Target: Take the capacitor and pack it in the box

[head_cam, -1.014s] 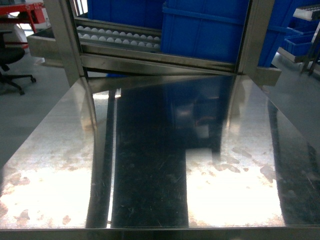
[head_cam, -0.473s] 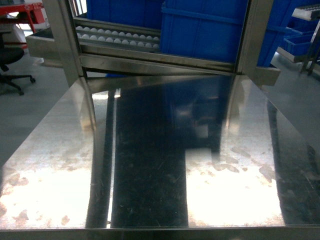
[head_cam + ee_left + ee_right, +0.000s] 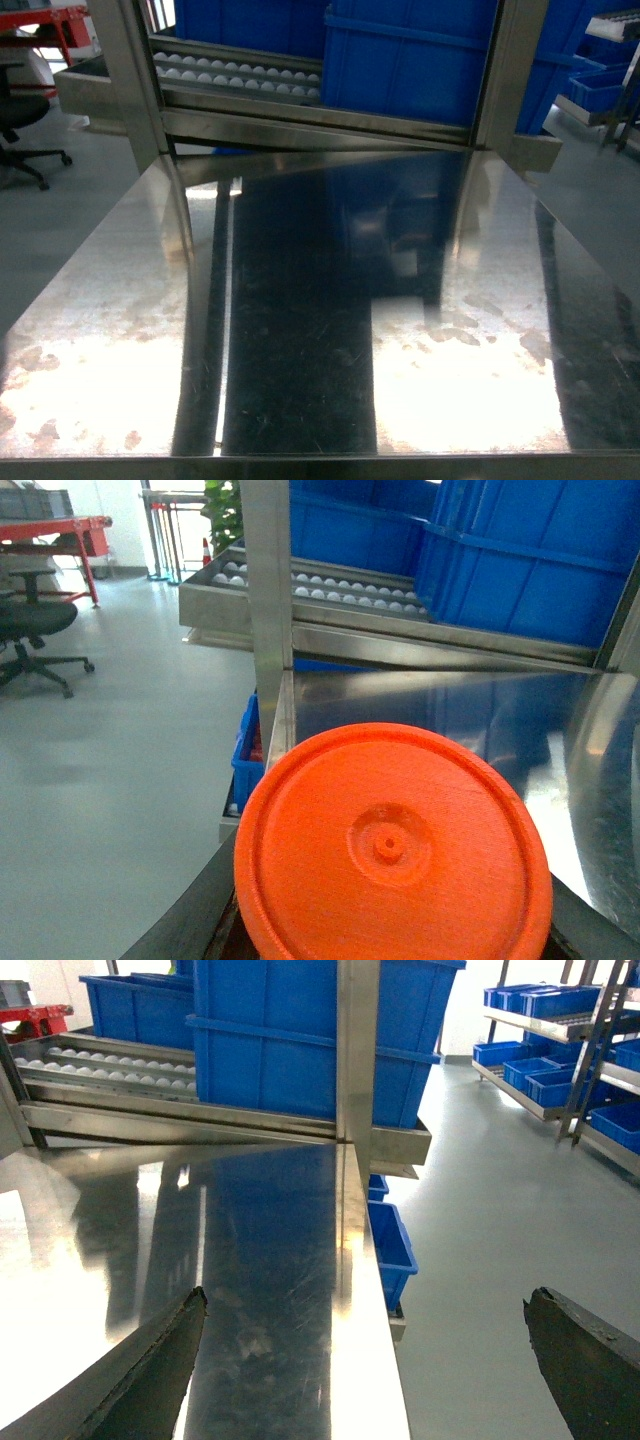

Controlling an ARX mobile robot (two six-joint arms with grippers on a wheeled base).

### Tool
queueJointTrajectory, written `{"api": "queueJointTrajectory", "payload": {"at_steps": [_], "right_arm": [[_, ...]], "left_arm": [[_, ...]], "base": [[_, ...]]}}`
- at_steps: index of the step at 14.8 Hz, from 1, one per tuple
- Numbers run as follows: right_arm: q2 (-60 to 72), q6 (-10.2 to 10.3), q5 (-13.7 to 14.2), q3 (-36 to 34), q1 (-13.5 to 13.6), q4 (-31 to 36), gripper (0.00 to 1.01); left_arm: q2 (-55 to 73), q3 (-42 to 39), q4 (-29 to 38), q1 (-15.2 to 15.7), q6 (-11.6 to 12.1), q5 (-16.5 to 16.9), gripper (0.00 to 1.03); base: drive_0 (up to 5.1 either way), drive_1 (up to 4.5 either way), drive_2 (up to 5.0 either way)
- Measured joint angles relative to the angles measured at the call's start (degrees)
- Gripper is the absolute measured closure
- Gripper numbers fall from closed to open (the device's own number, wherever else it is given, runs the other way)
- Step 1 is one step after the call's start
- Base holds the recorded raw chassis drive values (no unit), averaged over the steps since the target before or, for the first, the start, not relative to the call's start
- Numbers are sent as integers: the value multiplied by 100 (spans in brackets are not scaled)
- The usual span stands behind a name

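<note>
**Orange disc in the left gripper, capacitor or not unclear, no box in sight: the bearing for the packing is still open**

On the left, the wrist camera's lower half is filled by an orange disc (image 3: pixel 390 845), round with a small raised hub. It sits right in front of the lens, between dark edges at 7 and 5 o'clock that appear to belong to the left gripper (image 3: pixel 392 948). That gripper clamps the disc. The disc is round and large in the view, but whether it is the oblong capacitor seen end-on cannot be told.

In the middle, the head view shows the steel table (image 3: pixel 120 300) with only reflections and scuffs on it. Past its far edge, at 12 o'clock, runs a roller conveyor (image 3: pixel 235 72), with blue crates (image 3: pixel 410 60) at 12 to 1 o'clock. Neither arm appears in this view.

On the right, the right gripper (image 3: pixel 365 1370) has its two dark fingers spread wide at 7 and 4 o'clock with nothing between them. It hangs over the table's right edge, with bare floor (image 3: pixel 480 1220) at 3 o'clock.

The box appears in no view. So which way the box lies and which arm is nearer to it cannot be judged yet. The right arm, with its fingers spread and free, is the empty one of the two.
</note>
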Motion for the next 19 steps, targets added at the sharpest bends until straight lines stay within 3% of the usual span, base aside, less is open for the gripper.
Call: {"api": "queueJointTrajectory", "payload": {"at_steps": [14, 15, 19], "right_arm": [[0, 0, 0, 0, 0, 0, 3], [0, -2, 2, 0, 0, 0, 3], [0, 0, 2, 0, 0, -7, 3]], "left_arm": [[-2457, 0, -2461, 0, 0, 0, 58], [-3075, 2, -3346, 0, 0, 15, 58], [-3296, 0, -3281, 0, 2, 2, 58]], "base": [[0, 0, 0], [0, 0, 0], [0, 0, 0]]}}
